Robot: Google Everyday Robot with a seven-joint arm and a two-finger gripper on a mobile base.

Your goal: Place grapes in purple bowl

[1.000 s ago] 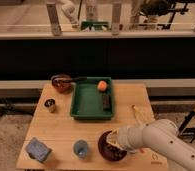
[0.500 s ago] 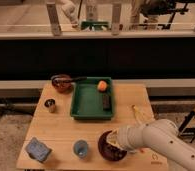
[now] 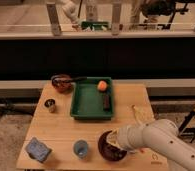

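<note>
maroon purple bowl (image 3: 105,148) holds the end effector (image 3: 112,145); its grip state cannot be told.

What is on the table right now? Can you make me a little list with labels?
table: light wooden top
green tray: middle of the table, holding an orange fruit and a dark bar
purple bowl: near front edge, partly hidden by the arm
gripper: down at the purple bowl
grapes: cannot be seen
reddish-brown bowl: back left, dark handle
blue-grey cup: front
blue block: front left
small dark cup: left side
</note>
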